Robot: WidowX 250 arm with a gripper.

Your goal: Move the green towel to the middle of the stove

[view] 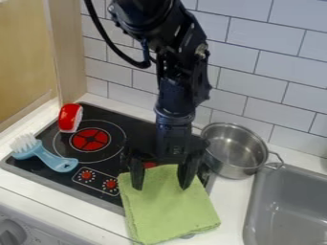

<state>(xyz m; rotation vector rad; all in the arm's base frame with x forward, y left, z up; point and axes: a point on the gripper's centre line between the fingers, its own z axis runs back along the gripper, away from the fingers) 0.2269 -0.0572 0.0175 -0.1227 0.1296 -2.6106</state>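
The green towel (167,209) lies folded across the front right edge of the black stove (130,139), its lower part over the white counter near the front edge. My gripper (159,179) hangs over the towel's upper end, pointing down, its two fingers spread apart, one near the towel's upper left and the other near its upper right. Whether the fingertips touch the cloth, I cannot tell. Part of the stove behind the towel is hidden by the gripper.
A steel pot (235,149) stands right of the gripper, beside the grey sink (287,206). On the stove's left are a blue brush (46,157) and a red-and-white object (70,117). A tiled wall (256,72) rises behind.
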